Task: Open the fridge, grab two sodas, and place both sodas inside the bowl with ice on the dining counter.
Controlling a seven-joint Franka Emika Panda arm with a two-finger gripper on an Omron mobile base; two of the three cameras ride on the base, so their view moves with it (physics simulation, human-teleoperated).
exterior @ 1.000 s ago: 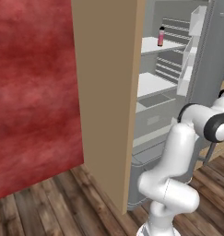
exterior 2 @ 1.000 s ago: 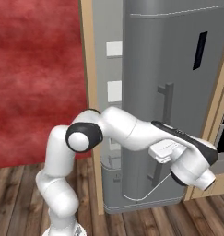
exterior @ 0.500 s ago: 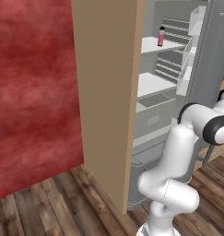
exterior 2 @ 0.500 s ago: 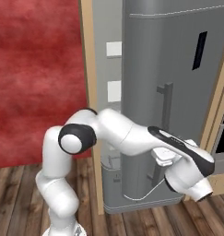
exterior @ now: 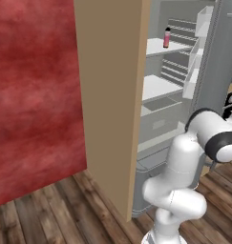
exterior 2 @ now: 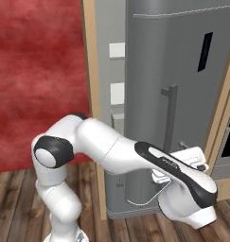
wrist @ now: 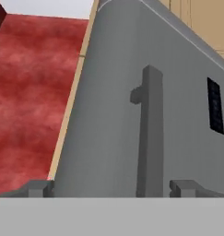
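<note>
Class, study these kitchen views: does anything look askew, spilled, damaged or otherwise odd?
Nothing stands out. The fridge door stands ajar on purpose, its shelves sit level, and the pink soda bottle stands upright on the upper shelf. No spill shows on the wooden floor.

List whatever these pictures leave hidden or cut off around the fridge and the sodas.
- Dark cola soda: not visible; in the left base view the tan wood side panel hides much of the shelves beside the pink soda bottle.
- Tall grey metallic fridge door: its top is cut off by the hand view's edge.
- Claw: only its open dark tips show in the hand view.
</note>
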